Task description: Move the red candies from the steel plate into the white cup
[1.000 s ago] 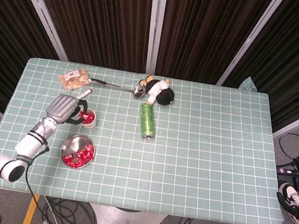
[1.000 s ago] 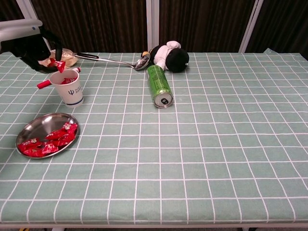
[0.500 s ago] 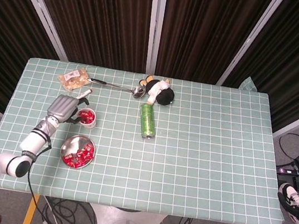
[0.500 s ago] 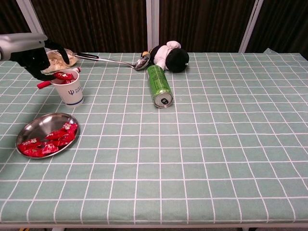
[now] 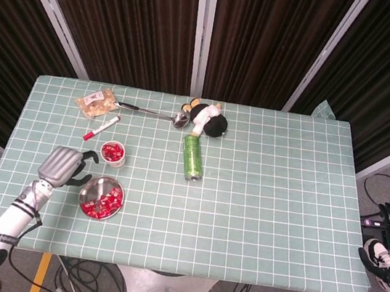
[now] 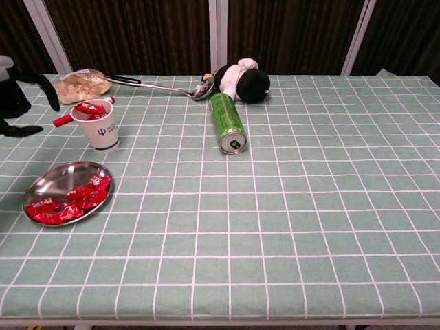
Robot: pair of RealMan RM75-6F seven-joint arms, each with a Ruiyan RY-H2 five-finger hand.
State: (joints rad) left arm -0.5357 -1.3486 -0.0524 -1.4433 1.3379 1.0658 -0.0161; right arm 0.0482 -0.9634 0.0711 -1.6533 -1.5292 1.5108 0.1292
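The left hand (image 5: 62,166) hung with fingers (image 5: 88,156) spread, holding nothing, just left of the steel plate (image 5: 91,185). Red candies (image 5: 102,200) lay on that plate; others filled the white cup (image 5: 113,153) beyond. A checked green counter (image 5: 275,202) stood before dark curtains (image 5: 269,40).

Green can (image 5: 192,157), ladle (image 5: 154,113), plush toy (image 5: 208,119)

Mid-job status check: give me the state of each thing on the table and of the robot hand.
White cup: upright, red candies inside.
Steel plate: flat on the table, red candies left in it.
Left robot hand: fingers apart, holding nothing, beside the plate.
Right robot hand: off the table, at the right edge of the view.
Green can: lying on its side.
Plush toy: lying down.
Ladle: lying flat.
Snack bag: lying flat.
Red marker: lying flat behind the cup.
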